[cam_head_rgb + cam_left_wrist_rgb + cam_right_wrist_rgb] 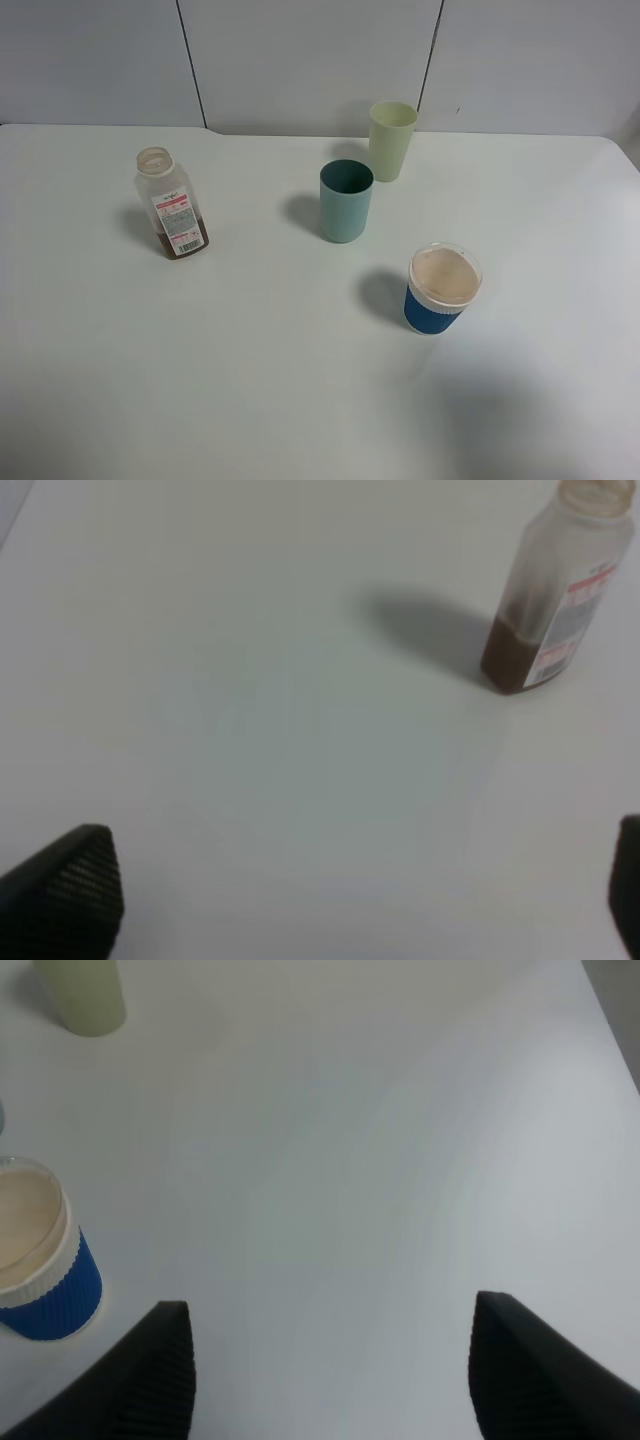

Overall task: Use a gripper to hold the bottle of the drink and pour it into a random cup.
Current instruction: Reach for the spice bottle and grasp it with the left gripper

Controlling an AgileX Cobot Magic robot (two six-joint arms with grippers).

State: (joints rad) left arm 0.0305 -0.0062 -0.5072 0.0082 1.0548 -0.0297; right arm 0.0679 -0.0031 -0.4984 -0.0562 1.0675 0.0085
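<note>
The bottle (171, 206) stands upright on the left of the white table, uncapped, with a little brown drink at its bottom. It also shows in the left wrist view (553, 592). The teal cup (346, 201) stands upright near the table's middle. Neither gripper shows in the exterior high view. My left gripper (350, 900) is open and empty, well short of the bottle. My right gripper (335, 1375) is open and empty over bare table, beside the blue-sleeved cup.
A pale yellow-green tumbler (391, 140) stands just behind the teal cup and shows in the right wrist view (85, 995). A blue-sleeved cup with a clear lid (443, 289) stands right of centre, also in the right wrist view (38, 1260). A grey wall (300, 60) runs along the table's back.
</note>
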